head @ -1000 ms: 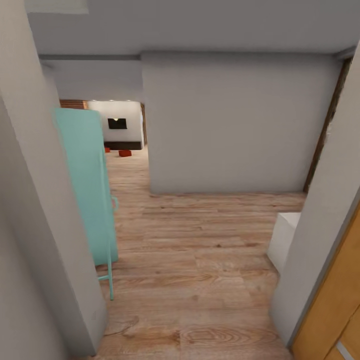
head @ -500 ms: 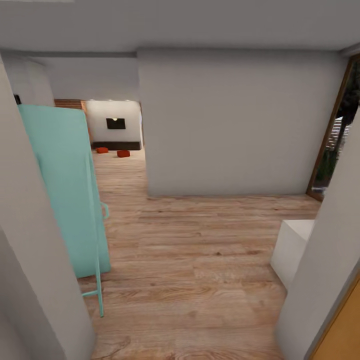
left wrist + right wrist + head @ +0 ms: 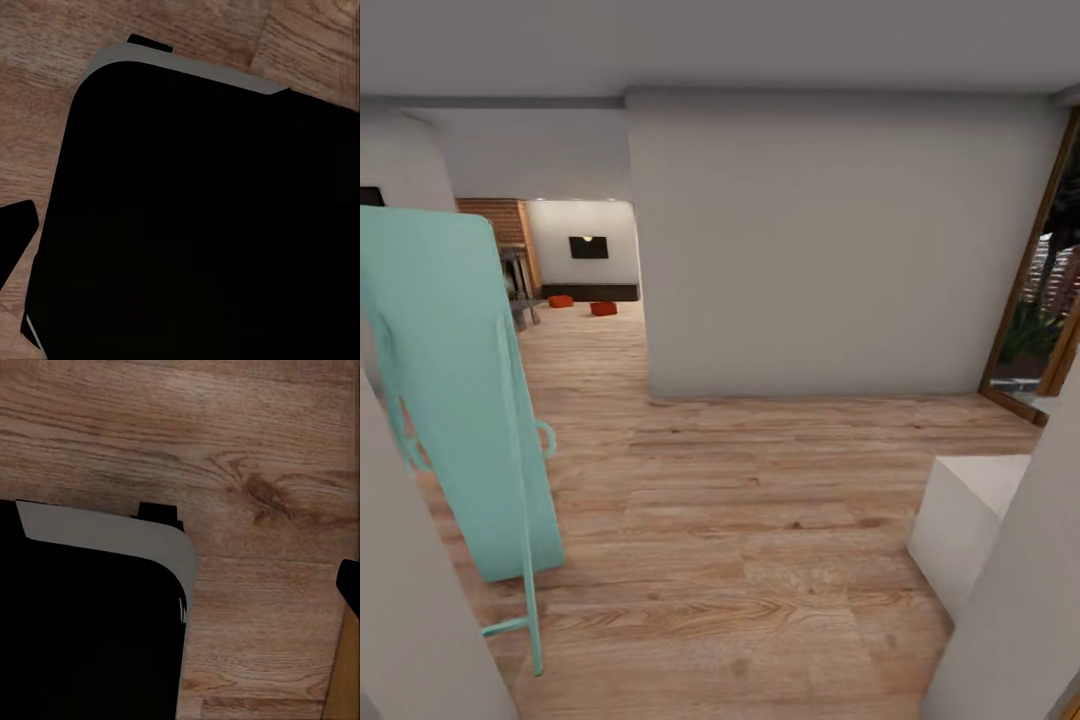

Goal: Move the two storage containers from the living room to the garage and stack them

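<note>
Far down the hallway in the head view, the two storage containers show as small orange-red boxes, one (image 3: 561,301) left of the other (image 3: 603,308), on the living room's light wood floor before a long dark low bench (image 3: 590,292). A black TV (image 3: 588,247) hangs on the wall above them and a red brick chimney (image 3: 492,215) stands to their left. In each wrist view my black base (image 3: 202,217) (image 3: 82,637) hangs over wood planks. A dark sliver (image 3: 15,232) (image 3: 350,585) sits at each frame's edge; whether it is a finger, open or shut, cannot be told.
A tall teal panel on thin legs (image 3: 455,390) leans close at my left. A grey wall block (image 3: 840,250) fills the middle, with the passage on its left. A white box (image 3: 965,520) sits low at right; a wood-framed doorway (image 3: 1035,300) opens outdoors.
The camera has moved forward a little, so the whole picture shifted. Both containers, the chimney and the right doorway now show more fully; the teal panel has slid left.
</note>
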Available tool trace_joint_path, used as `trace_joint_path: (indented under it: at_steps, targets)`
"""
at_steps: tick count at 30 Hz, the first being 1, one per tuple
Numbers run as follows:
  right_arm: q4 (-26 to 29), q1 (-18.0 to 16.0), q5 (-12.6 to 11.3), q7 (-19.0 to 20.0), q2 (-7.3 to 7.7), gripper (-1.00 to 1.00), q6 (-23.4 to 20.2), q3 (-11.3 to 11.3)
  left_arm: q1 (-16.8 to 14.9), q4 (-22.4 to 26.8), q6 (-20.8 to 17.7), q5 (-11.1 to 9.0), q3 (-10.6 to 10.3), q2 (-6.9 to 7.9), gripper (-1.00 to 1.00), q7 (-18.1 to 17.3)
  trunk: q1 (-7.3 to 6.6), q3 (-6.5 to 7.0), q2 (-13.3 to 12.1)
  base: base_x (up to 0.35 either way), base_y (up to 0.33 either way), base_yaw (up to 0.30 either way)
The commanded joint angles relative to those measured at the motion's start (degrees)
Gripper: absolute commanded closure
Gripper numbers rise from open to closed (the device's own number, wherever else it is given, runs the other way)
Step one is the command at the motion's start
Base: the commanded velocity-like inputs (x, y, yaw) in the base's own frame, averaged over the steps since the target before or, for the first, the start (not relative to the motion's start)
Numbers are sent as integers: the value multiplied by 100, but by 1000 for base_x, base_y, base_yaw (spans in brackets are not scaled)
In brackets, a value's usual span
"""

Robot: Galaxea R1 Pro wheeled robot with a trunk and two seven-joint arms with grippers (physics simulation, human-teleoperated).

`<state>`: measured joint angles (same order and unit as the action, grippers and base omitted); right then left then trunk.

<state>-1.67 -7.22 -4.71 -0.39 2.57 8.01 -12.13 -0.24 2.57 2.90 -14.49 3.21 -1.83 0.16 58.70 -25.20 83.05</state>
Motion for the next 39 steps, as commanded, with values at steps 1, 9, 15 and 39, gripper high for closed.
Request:
trace_joint_path:
  at_steps: [1,9,15,39]
  targets:
    - [-18,-7,-48,-4,-2,-100,38,-51,-2,-2,13,-10,31,-2,-100,2,3,-6,3,322,-31,0]
    - [-18,-7,-48,-5,26,-100,42,-60,-2,-2,9,-4,31,-2,-100,2,3,-6,3,322,-7,0]
    - [-18,-7,-42,-5,33,-100,43,-82,-2,-2,2,-9,31,-2,-100,2,3,-6,3,322,0,0]
    - [-18,-7,-36,-5,34,-100,47,-88,-2,-2,-17,-8,31,-2,-100,2,3,-6,3,322,0,0]
